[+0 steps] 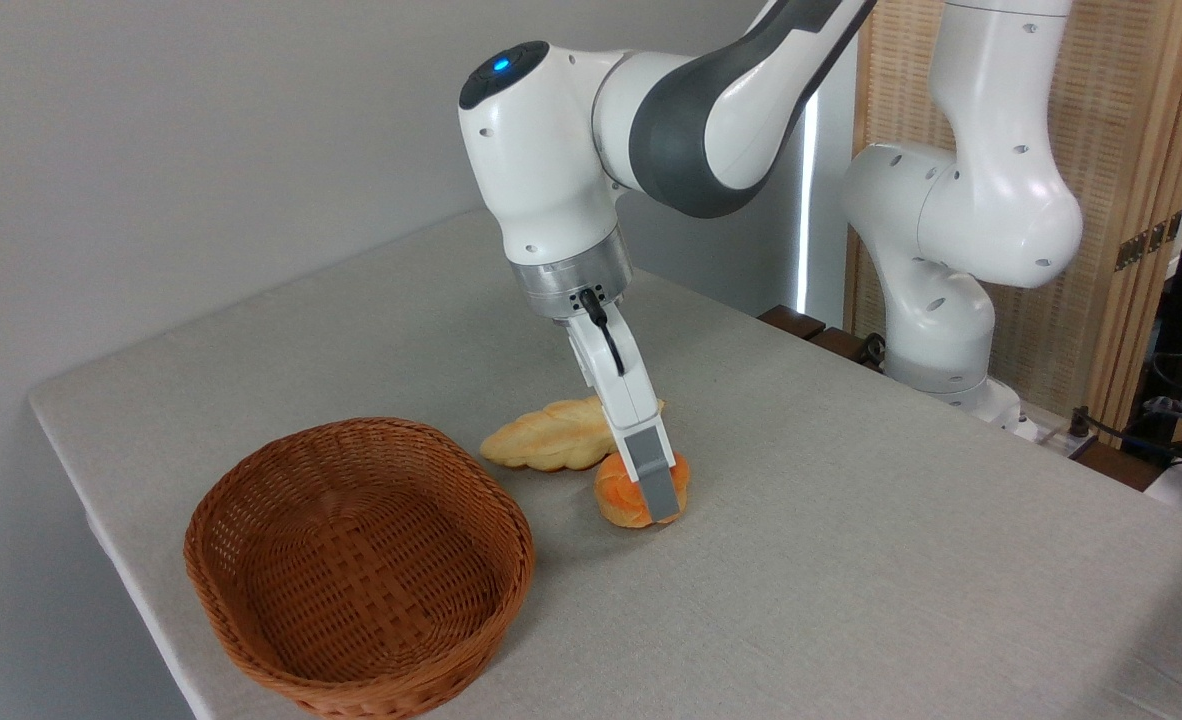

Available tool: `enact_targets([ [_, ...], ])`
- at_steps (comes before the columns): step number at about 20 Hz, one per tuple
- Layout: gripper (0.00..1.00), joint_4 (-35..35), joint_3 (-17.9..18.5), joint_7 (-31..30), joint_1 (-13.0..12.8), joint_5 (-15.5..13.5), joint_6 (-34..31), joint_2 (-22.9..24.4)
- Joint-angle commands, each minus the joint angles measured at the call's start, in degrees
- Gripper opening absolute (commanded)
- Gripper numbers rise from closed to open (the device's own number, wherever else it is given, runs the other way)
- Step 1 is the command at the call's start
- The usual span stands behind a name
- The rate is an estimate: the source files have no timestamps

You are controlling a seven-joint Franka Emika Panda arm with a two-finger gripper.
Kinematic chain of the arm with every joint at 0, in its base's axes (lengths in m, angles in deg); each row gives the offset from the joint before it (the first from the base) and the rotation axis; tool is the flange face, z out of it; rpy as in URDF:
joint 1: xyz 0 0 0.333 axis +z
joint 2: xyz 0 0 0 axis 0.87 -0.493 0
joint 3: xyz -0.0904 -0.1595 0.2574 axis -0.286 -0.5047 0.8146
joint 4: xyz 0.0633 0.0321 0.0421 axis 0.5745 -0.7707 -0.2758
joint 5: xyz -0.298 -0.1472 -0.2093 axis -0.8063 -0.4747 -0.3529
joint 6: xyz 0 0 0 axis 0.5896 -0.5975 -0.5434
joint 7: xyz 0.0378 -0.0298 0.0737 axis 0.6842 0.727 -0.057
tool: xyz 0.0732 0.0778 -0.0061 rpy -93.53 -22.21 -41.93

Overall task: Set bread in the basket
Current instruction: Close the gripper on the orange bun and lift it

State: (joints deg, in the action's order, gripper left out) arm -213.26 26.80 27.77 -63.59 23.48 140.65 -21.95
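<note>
The gripper [651,490] is straddling the bread [619,497] near the middle of the table [851,560], though whether its fingers are clamping cannot be told. This is looking like the grasping step. Next, the bun is needing lifting toward the empty basket [251,590] by the near-left edge.

You get an evenly bright, sharp view with soft, diffuse light. A vertical strip of glare [803,200] burns white behind the arm [711,100]. The basket [251,500] casts only a faint shadow (rightward) on the table [901,520]. Edges look undistorted.
</note>
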Motion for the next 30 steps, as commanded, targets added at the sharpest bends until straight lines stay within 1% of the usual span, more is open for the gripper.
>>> enact_targets([
  [1,0.70,-1.48,0.88,0.74,-0.48,0.16,1.57,0.91],
  [2,0.60,-1.48,0.88,0.74,-0.48,0.16,1.57,0.83],
  [3,0.54,-1.65,0.88,0.74,-0.48,0.16,1.57,0.91],
  [4,0.49,-1.74,0.88,0.74,-0.48,0.16,1.57,0.83],
  [5,0.47,-1.83,0.88,0.83,-0.48,0.16,1.57,0.83],
  [8,0.46,-1.83,0.88,0.74,-0.48,0.16,1.57,0.83],
  [14,0.36,-1.83,0.88,0.74,-0.48,0.16,1.48,0.83],
  [17,0.35,-1.83,0.88,0.74,-0.48,0.16,1.40,0.83],
  [19,0.32,-1.83,0.88,0.74,-0.48,0.16,1.31,0.83],
  [30,0.27,-1.57,0.80,0.91,-0.65,0.07,0.87,0.83],
])
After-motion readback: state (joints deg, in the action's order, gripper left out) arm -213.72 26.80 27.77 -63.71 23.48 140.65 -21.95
